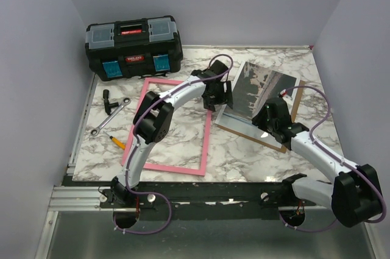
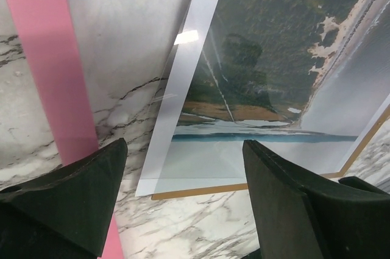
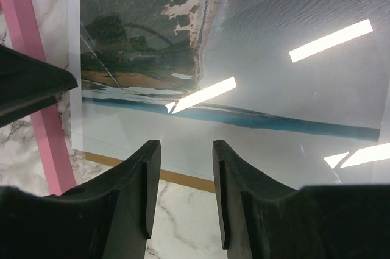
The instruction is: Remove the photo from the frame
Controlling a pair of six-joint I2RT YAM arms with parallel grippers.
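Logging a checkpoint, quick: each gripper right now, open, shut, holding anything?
Left gripper: open wide, holding nothing.
Right gripper: open, narrow gap, holding nothing.

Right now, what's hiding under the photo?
A brown board lies under the photo. Only thin strips of it peek out along the edges. The rest of the board is covered, and so is the marble table beneath it.

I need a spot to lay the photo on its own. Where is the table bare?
Bare marble lies along the near edge, between the frame and the right arm. A smaller patch sits between the toolbox and the photo. Left of the frame is crowded by a wrench and screwdriver.
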